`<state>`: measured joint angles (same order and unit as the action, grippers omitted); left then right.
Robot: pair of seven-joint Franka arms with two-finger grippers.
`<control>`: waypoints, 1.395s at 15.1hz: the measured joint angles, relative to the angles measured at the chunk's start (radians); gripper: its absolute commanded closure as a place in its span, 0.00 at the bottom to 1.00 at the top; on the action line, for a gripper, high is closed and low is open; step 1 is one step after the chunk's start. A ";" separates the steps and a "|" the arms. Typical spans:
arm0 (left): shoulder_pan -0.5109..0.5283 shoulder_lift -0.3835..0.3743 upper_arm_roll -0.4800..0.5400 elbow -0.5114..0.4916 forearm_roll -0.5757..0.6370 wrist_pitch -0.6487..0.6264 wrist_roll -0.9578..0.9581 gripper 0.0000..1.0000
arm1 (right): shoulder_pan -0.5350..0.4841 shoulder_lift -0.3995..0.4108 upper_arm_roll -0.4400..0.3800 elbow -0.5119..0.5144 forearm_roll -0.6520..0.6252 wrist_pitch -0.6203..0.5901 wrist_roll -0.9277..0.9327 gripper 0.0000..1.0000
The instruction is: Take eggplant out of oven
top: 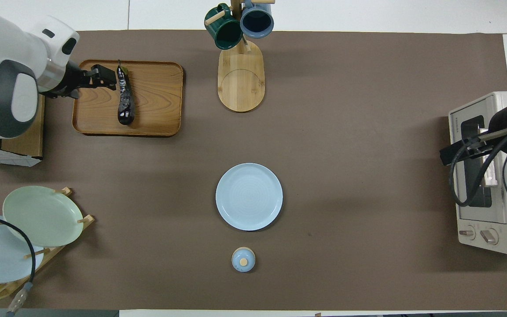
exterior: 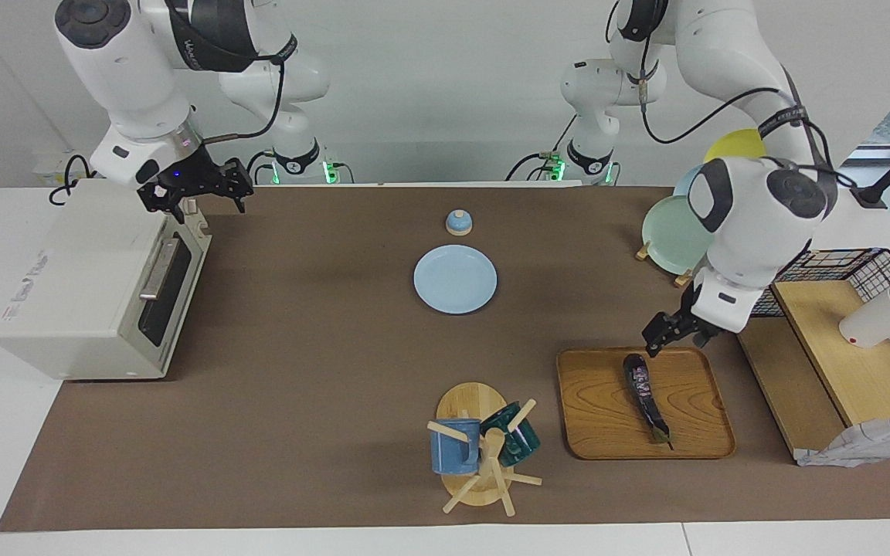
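The right hand [exterior: 196,193] waits open over the shut oven [exterior: 97,282]. The eggplant [exterior: 645,395] lies on the wooden tray [exterior: 607,432]; the left hand [exterior: 673,333], open above the tray's edge, should lift clear without nudging it.

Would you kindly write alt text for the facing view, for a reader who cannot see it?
A dark eggplant lies free on a wooden tray, with the left hand open just above the tray's edge. The right hand hangs open over the closed white oven.
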<state>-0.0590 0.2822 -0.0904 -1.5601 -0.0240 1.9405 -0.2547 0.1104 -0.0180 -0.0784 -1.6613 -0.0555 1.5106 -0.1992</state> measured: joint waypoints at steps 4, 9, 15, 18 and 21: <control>0.000 -0.173 0.000 0.000 0.000 -0.212 -0.001 0.00 | -0.019 0.000 0.000 0.002 0.001 0.004 0.000 0.00; 0.000 -0.296 -0.001 -0.079 0.000 -0.327 -0.001 0.00 | -0.017 0.000 0.000 0.004 0.001 0.032 0.000 0.00; 0.000 -0.334 0.000 -0.138 -0.011 -0.356 -0.001 0.00 | -0.034 0.000 0.006 0.005 0.001 0.032 0.000 0.00; 0.003 -0.317 0.006 -0.042 -0.012 -0.451 0.000 0.00 | -0.080 0.000 0.047 0.005 0.001 0.032 0.000 0.00; 0.013 -0.309 0.005 -0.027 -0.012 -0.460 0.024 0.00 | -0.106 0.000 0.083 0.005 0.001 0.032 0.000 0.00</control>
<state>-0.0464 -0.0270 -0.0851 -1.5871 -0.0357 1.4807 -0.2302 0.0045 -0.0181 0.0049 -1.6560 -0.0547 1.5425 -0.1992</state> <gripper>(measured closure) 0.000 0.000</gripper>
